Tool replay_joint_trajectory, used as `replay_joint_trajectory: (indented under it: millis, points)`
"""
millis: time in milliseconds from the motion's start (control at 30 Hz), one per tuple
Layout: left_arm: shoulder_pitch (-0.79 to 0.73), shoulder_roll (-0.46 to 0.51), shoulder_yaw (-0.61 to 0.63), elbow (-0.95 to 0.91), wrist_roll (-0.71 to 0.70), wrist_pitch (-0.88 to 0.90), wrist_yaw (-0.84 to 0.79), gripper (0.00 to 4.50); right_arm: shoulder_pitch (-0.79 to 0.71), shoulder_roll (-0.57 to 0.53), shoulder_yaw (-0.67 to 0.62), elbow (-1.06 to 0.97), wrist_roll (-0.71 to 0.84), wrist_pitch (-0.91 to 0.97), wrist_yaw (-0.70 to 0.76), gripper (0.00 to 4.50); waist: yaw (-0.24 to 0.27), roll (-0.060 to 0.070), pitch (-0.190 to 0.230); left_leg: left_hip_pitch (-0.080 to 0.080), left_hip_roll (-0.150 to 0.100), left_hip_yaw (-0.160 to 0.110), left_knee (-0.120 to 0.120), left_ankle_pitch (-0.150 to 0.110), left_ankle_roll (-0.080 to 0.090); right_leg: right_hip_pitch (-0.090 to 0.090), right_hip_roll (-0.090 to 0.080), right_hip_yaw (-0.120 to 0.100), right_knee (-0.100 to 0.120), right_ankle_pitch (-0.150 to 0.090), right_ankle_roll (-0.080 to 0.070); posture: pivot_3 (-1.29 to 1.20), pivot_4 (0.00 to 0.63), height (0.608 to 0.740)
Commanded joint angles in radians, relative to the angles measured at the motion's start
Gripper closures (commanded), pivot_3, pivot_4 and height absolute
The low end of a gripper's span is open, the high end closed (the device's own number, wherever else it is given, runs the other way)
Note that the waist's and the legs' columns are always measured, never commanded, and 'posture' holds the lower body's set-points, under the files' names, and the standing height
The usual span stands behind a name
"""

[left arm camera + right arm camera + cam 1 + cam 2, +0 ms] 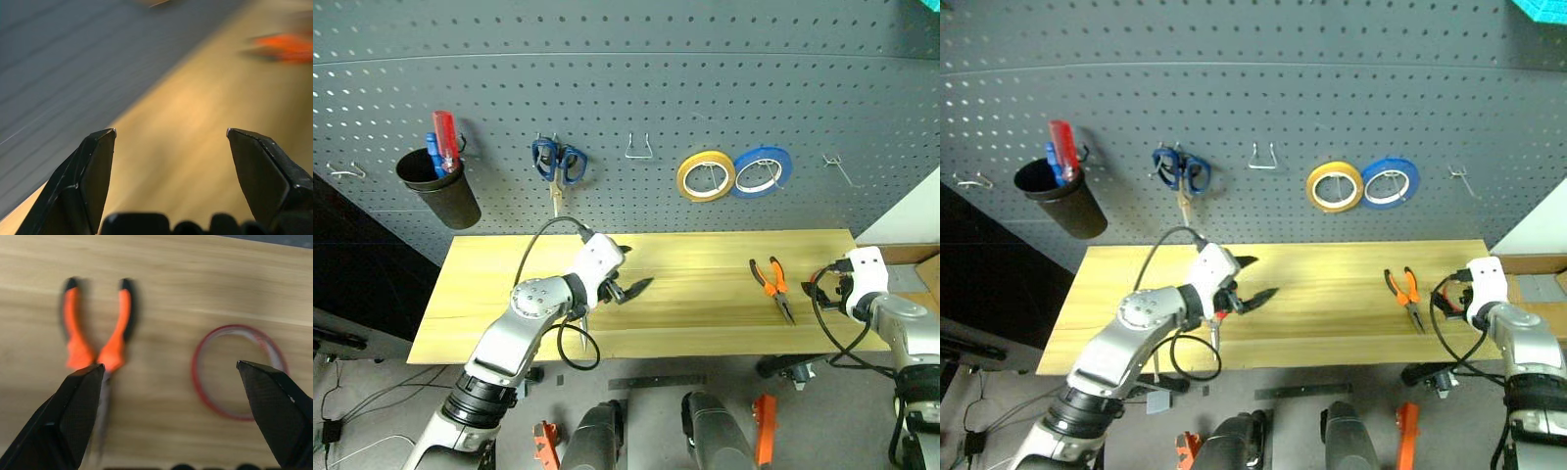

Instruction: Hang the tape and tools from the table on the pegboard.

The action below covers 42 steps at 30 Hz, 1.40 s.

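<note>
Head views. Dark grey perforated pegboard (636,88) spans the upper frame; light yellow wooden table (705,294) crosses the middle band. Orange-and-black-handled pliers (775,285) lie flat at centre right, long axis running up-frame to down-frame, handles toward the pegboard, nose toward the table's near edge. Right gripper (171,369), at the right edge just beside the pliers, has its black fingers spread wide and empty; its wrist view places the pliers before one finger and the thin red tape ring (238,371), flat on the wood, before the other. Left gripper (634,278), left of centre, likewise spread and empty, stands well apart from the pliers. Judgement: the right arm is nearer both items.
</note>
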Motion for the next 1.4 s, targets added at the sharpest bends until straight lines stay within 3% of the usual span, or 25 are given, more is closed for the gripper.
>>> replay_joint_trajectory:
  millis: [33,367,500,867,1000,1100,1233,1400]
  points:
    - [-0.045,-0.002,-0.046,-0.049,-0.024,-0.008,-0.089,0.60,-0.086,-0.013,0.023,0.171,-0.039,-0.062,0.025,0.00,-0.003,0.000,0.011,0.000,0.000,0.002,0.000,0.000,0.000,0.000,0.000,-0.001,0.000,0.000,0.000,-0.17,0.310,0.740]
    - [-0.109,-0.039,-0.066,-0.045,-0.029,-0.011,-0.146,0.60,-0.335,-0.023,0.142,0.628,-0.181,-0.216,0.104,0.00,-0.003,-0.003,0.044,-0.001,-0.001,0.004,0.002,0.000,0.001,0.000,0.000,0.000,0.000,0.000,0.001,-0.14,0.324,0.740]
    - [-0.113,-0.036,-0.075,-0.057,-0.027,-0.036,-0.182,0.58,-0.390,-0.019,0.170,0.718,-0.210,-0.189,0.154,0.88,-0.002,-0.005,0.046,-0.001,-0.001,0.004,0.002,0.000,0.000,0.000,0.000,0.000,0.000,0.000,0.001,-0.14,0.321,0.740]
    - [-0.131,-0.066,-0.063,-0.073,-0.082,-0.011,-0.241,0.58,-0.347,-0.004,0.256,0.746,-0.322,-0.255,0.122,4.49,-0.001,-0.007,0.047,-0.001,-0.001,0.003,0.004,0.000,0.000,0.001,0.000,-0.001,0.000,0.000,0.001,-0.15,0.295,0.740]
    - [-0.141,-0.078,-0.070,-0.075,-0.100,-0.002,-0.252,0.58,-0.294,-0.007,0.231,0.692,-0.298,-0.279,0.092,4.49,-0.001,-0.009,0.045,-0.001,-0.001,0.003,0.007,0.000,0.000,0.002,0.000,-0.001,0.000,0.001,0.002,-0.18,0.291,0.740]
    - [-0.165,-0.095,-0.079,-0.064,-0.107,0.000,-0.260,0.58,-0.159,-0.048,0.174,0.421,-0.248,-0.252,0.099,4.49,0.004,-0.009,0.045,-0.003,-0.001,0.002,0.011,0.000,0.000,0.002,0.000,-0.001,0.000,0.002,0.004,-0.19,0.295,0.740]
    - [-0.195,-0.118,-0.075,-0.044,-0.110,-0.007,-0.262,0.58,0.117,-0.076,0.038,-0.174,-0.189,-0.097,0.077,4.49,0.000,-0.005,0.047,-0.008,-0.002,-0.001,0.014,-0.001,0.001,0.000,0.000,-0.001,0.000,0.003,0.006,-0.22,0.305,0.740]
    - [-0.236,-0.158,-0.055,-0.028,-0.141,0.007,-0.255,0.58,0.341,-0.009,-0.089,-0.802,-0.223,0.014,-0.052,4.49,-0.024,-0.002,0.049,-0.010,-0.001,0.000,0.015,-0.001,0.001,-0.005,0.000,0.002,0.001,0.002,0.011,-0.25,0.319,0.740]
